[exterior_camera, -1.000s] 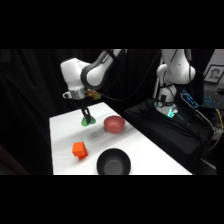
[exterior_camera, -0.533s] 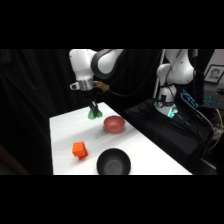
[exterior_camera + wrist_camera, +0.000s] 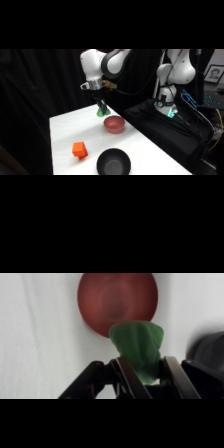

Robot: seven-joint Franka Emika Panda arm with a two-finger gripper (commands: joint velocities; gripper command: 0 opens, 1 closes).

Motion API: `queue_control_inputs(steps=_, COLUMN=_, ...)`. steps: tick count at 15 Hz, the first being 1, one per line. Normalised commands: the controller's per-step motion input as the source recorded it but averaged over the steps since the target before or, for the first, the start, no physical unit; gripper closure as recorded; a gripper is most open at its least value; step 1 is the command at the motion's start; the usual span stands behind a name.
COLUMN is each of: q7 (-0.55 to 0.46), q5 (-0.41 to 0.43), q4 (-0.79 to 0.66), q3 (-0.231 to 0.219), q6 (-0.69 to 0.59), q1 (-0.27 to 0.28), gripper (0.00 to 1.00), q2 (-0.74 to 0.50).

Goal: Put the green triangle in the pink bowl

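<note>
Gripper (image 3: 142, 369) clamping green triangle (image 3: 138, 346), lifted and carried closer to pink bowl (image 3: 117, 301); release next.

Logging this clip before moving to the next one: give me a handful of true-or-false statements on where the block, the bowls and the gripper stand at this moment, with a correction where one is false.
1. The gripper holds the green triangle between its fingers. True.
2. The green triangle already lies inside the pink bowl. False: it is in the gripper, up off the table, beside the bowl's far-left rim in the side view.
3. The pink bowl has nothing in it. True.
4. The orange cube sits in the black bowl. False: it stands on the white table, apart from that bowl.
5. The black bowl lies nearer the camera than the pink one. True.
</note>
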Motion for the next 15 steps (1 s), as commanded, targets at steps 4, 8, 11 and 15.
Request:
queue_control_inputs(steps=4, q7=-0.06, q5=0.128, q4=-0.37, q3=-0.087, q6=0.21, q1=0.049, gripper=0.93, q2=-0.28)
queue_control_inputs(steps=8, q7=-0.09, q5=0.16, q4=-0.3, q3=-0.067, q6=0.23, q1=0.044, gripper=0.93, q2=-0.19)
queue_control_inputs(steps=11, q7=-0.11, q5=0.168, q4=-0.25, q3=-0.053, q6=0.24, q1=0.04, gripper=0.93, q2=-0.12)
queue_control_inputs(steps=15, q7=-0.09, q5=0.153, q4=-0.19, q3=-0.05, q6=0.29, q1=0.035, gripper=0.93, q2=-0.03)
